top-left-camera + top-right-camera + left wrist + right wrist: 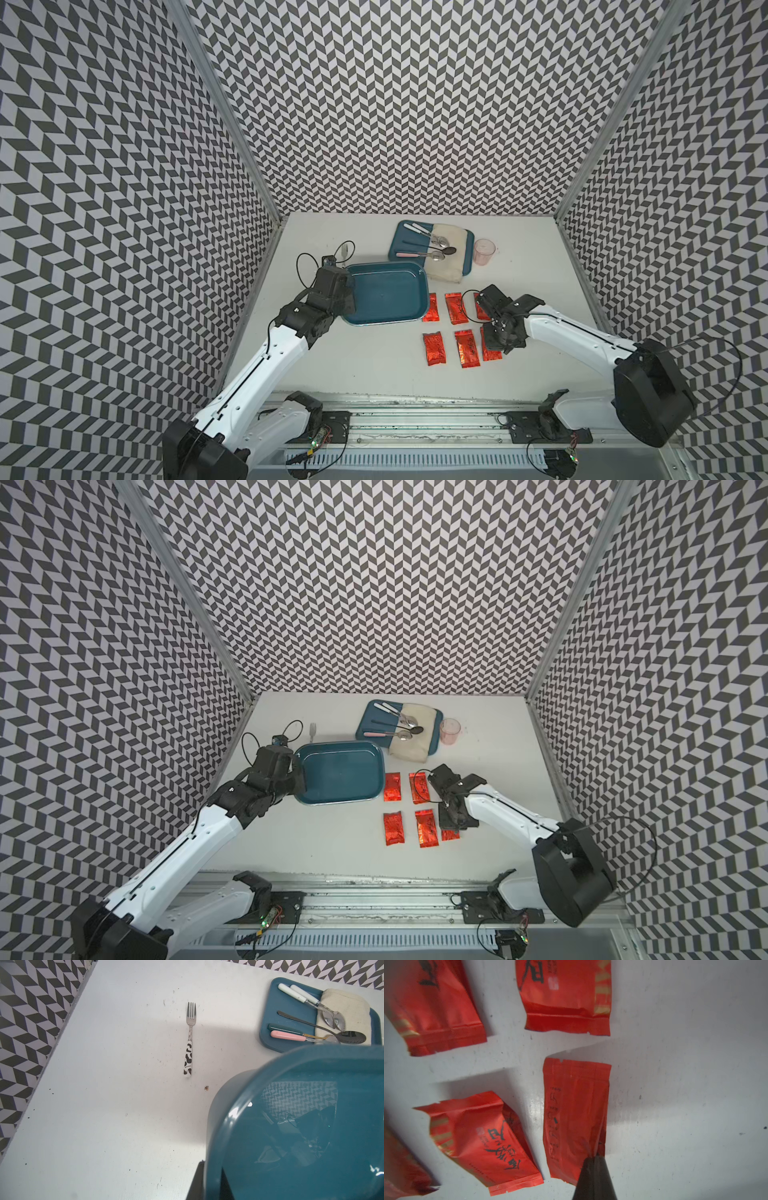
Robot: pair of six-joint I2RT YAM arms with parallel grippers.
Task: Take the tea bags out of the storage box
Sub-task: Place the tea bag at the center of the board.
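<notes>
1. You are working on a white table (374,370) closed in on three sides by grey-and-white chevron walls (374,104).
2. The box (386,295) sits left of centre with its open side up. Its teal floor is in plain sight in both top views.
3. Your left gripper (347,297) is at the box's left rim, with its jaws clamped on that wall. The left wrist view shows one dark finger outside the wall and one inside. You cannot tell whether the box's base rests on the table.
4. All six bags (434,348) are outside the box, on the table just to its right. They lie in two rows of three and none touches another.
5. Your right gripper (593,1160) is low over the right column with its jaws together. They pinch the near right bag (575,1118) at its right edge, towards its near end, and the foil puckers at the tips. You cannot tell whether that bag has left the table.
6. Beyond the box is a flat tray (399,245) holding a cloth (451,266) and spoons (436,249).
7. A pink cup (484,251) stands just right of the tray.
8. A fork (190,1043) lies on the table beyond the box's far left corner, with its tines pointing far.
</notes>
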